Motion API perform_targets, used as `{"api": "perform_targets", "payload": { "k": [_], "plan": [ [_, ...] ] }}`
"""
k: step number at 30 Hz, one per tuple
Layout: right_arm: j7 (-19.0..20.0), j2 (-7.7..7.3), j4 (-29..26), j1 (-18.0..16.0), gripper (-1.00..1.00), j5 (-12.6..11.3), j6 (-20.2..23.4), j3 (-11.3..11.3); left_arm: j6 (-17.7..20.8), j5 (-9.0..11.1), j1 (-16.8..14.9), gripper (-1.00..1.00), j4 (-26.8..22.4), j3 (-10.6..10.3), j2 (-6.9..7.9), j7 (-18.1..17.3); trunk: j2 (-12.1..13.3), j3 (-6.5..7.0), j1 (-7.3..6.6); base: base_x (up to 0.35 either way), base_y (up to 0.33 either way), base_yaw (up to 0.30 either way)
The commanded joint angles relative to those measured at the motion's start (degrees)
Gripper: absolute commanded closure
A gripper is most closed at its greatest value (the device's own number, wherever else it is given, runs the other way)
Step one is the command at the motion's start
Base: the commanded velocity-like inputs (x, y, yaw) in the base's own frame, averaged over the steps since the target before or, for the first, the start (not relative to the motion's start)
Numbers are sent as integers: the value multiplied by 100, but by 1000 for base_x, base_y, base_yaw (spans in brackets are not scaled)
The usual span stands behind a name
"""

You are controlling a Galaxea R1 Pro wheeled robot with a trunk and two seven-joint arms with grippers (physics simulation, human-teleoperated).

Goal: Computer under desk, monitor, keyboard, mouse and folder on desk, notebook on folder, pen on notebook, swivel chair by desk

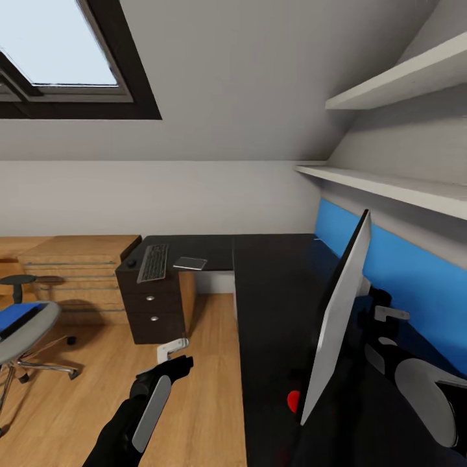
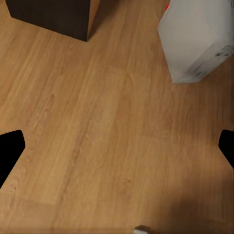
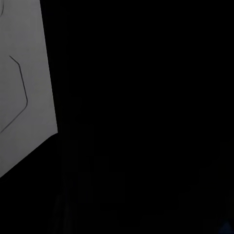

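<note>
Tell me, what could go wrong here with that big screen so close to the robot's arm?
The monitor is held edge-on over the dark desk by the right gripper; a careless swing might knock it into something. The keyboard and the small mouse lie far off at the desk's other end, so fetching them means driving past the swivel chair, which the left gripper, hanging over the wood floor, could bump.

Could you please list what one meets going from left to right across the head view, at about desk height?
swivel chair → wooden dresser → keyboard → notebook → monitor → blue wall panel
</note>
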Motion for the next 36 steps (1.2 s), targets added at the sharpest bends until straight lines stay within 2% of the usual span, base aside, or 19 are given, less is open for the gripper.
{"api": "perform_targets", "payload": {
  "k": [1, 7, 23, 36],
  "plan": [
    [-8, -3, 26, 1, 100, -173, 54, 134, 11, 60, -4, -100, -11, -6, 0, 50, -4, -9, 1, -9, -328, 0],
    [-6, 4, 30, 2, 100, -166, 52, 134, -2, 61, -4, -100, -47, -7, -2, 27, -4, -9, 1, 126, -273, 0],
    [-6, 0, 61, -1, 100, -159, 45, 143, 29, 74, -4, -100, -40, -7, -11, 21, -4, -9, 1, 22, -127, 0],
    [-6, -3, 61, 0, 100, -157, 45, 143, 29, 77, -4, -100, -28, -7, -19, 23, -4, -9, 1, 0, -18, 0]
  ]
}}
